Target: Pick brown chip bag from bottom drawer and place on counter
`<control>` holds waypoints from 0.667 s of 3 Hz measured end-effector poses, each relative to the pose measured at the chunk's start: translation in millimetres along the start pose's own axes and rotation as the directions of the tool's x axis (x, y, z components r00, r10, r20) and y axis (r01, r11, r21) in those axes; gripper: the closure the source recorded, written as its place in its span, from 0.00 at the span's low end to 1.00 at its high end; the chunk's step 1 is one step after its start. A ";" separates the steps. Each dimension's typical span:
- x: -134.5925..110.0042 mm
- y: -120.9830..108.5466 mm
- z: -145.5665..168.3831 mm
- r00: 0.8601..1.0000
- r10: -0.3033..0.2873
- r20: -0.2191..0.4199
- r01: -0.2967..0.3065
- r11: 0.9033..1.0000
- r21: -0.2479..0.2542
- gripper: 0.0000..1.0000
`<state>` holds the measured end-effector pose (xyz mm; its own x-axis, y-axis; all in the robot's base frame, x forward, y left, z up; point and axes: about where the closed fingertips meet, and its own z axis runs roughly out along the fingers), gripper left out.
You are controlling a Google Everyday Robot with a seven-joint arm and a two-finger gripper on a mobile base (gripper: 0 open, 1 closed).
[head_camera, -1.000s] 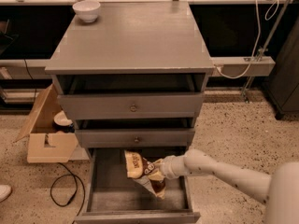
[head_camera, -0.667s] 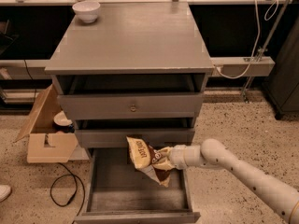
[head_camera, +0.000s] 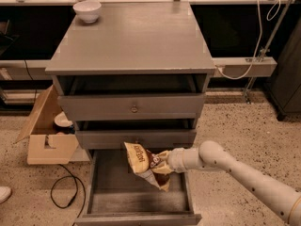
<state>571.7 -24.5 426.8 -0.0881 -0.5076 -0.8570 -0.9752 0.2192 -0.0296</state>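
The brown chip bag (head_camera: pixel 142 163) hangs in the grip of the pincer (head_camera: pixel 164 161), above the open bottom drawer (head_camera: pixel 113 194) and not on the surface (head_camera: pixel 136 36) of the cabinet. The bag is tilted: its tan upper end sits up and to the left, just in front of the lower edge of the middle drawer (head_camera: pixel 103 139), and its crumpled lower end points down and to the right over the drawer's grey floor. Whether that lower corner touches the floor cannot be told. The pincer is closed narrowly on the bag's right side, with tan-yellow wrapper bunched against it. The pale arm (head_camera: pixel 244 175) reaches in from the lower right, running up and leftward to the bag.

The bottom drawer is pulled well out, its flat front at the lower edge of the view. Above the middle drawer is the top drawer (head_camera: pixel 94 108), which bears a small round knob (head_camera: pixel 134 109) at its centre. The surface above is broad, grey and faintly glossy; a white bowl (head_camera: pixel 87 9) stands near its far left corner.

On the speckled floor left of the cabinet lies an open cardboard box (head_camera: pixel 47 142), and a black cable (head_camera: pixel 61 192) loops in front of it. A white cable (head_camera: pixel 233 73) droops from the ledge to the right
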 end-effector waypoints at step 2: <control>-86.3 4.3 -54.6 0.982 -0.184 -0.035 0.184 0.983 0.004 1.00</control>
<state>564.0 -25.2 528.8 0.0854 -0.5679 -0.8187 -0.9739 0.1257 -0.1888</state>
